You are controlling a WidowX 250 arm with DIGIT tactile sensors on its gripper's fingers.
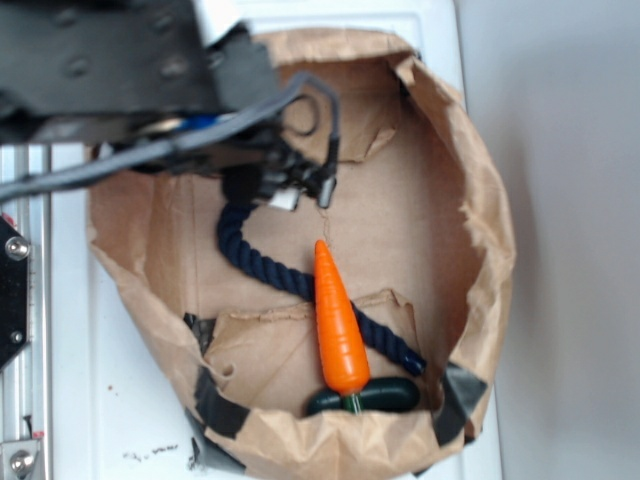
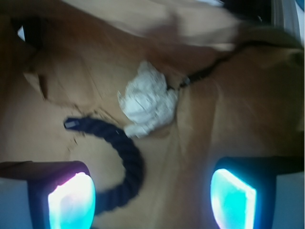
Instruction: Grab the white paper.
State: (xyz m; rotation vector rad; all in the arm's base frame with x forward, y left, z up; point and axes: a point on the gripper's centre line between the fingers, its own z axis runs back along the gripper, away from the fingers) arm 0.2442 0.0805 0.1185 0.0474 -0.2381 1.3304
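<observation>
Paper bag point(image 1: 480, 230), brown, torn-rimmed and patched with black tape at its near corners, lies open on a white table point(image 1: 130, 420) and carries everything else. White paper point(image 2: 147, 99) sits on the bag floor towards the bag's far end: a lumpy, wrinkled, tissue-like wad, roundish. In the exterior view only a small white scrap shows under the arm. Dark navy rope point(image 2: 125, 162), twisted-strand, curls from just beside the wad's lower edge, touching or nearly so, and runs diagonally across the floor towards the near right corner. Orange carrot point(image 1: 338, 320), smooth and tapered, lies over the rope, its dark green stalk end point(image 1: 365, 397) against the bag's near wall. Gripper point(image 2: 152, 195) hangs above the floor, jaws spread wide, nothing between them; pads glow cyan. Wad lies apart from both fingers. Thin black cord point(image 2: 209, 71) reaches the wad's right side.
</observation>
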